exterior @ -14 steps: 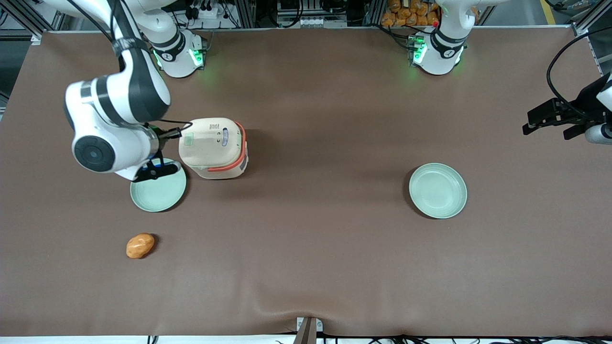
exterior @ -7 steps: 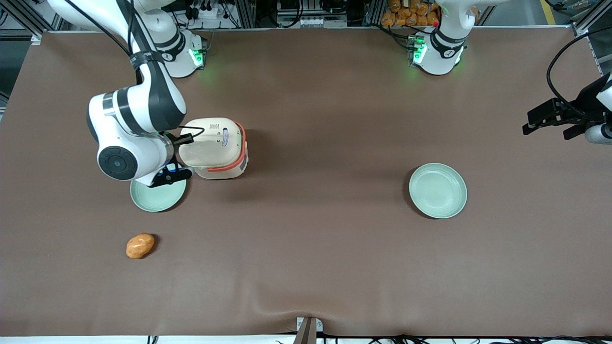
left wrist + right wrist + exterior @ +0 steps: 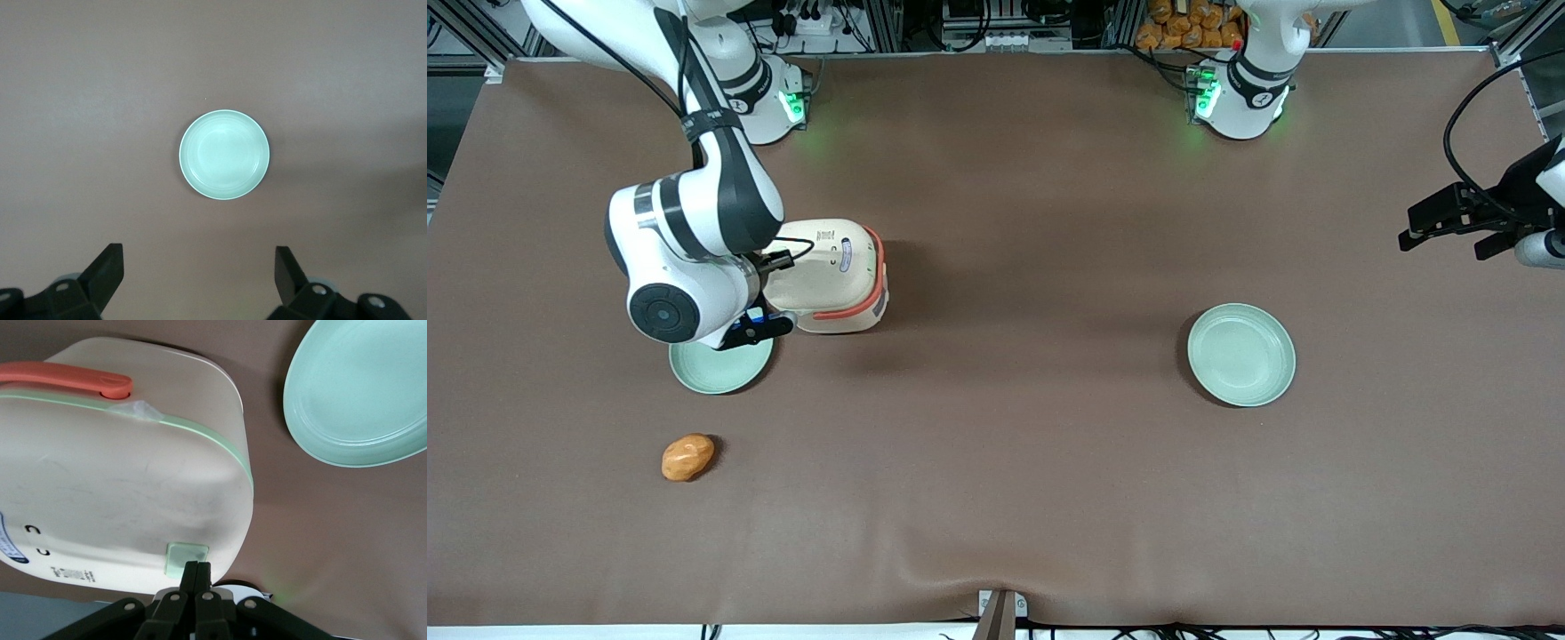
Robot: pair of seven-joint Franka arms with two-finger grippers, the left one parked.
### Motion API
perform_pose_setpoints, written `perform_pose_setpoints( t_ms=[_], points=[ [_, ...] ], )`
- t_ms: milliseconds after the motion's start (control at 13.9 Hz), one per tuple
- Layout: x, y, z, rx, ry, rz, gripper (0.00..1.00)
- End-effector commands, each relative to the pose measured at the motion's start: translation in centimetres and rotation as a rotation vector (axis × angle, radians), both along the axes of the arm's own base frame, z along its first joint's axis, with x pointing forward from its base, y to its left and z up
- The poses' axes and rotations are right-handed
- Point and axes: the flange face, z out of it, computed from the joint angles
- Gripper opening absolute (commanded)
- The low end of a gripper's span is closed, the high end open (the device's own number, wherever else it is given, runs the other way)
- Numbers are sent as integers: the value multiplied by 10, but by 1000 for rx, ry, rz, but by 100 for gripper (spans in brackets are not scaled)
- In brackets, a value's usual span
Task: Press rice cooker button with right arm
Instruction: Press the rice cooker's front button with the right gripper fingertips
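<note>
Because the small boxy cream rice cooker (image 3: 829, 277) with a coral-orange handle band is a rigid, smooth plastic shell that looks light, a hard push could make it slide on the brown table cloth (image 3: 1014, 444). No grasp is needed. Contact belongs squarely on the pale green rounded-square button (image 3: 187, 558) near the lid's edge, pressed straight down. The cooker stands toward the working arm's end of the table, just beside a pale green round plate (image 3: 720, 371) that lies nearer the front camera. The white jointed right arm (image 3: 694, 227) is folded over the cooker, wrist pointing down. Its black gripper (image 3: 196, 569) has its fingers closed together, tips at the button's edge.
</note>
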Motion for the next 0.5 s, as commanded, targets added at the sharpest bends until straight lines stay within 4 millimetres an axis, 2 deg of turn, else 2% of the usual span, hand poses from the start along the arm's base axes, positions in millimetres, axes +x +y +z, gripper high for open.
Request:
perform_pose_setpoints(
  t_ms=[0,432],
  points=[
    [-4,4,-2,5,15,2,0],
    [-7,10,-5,2,30,16,0]
  ],
)
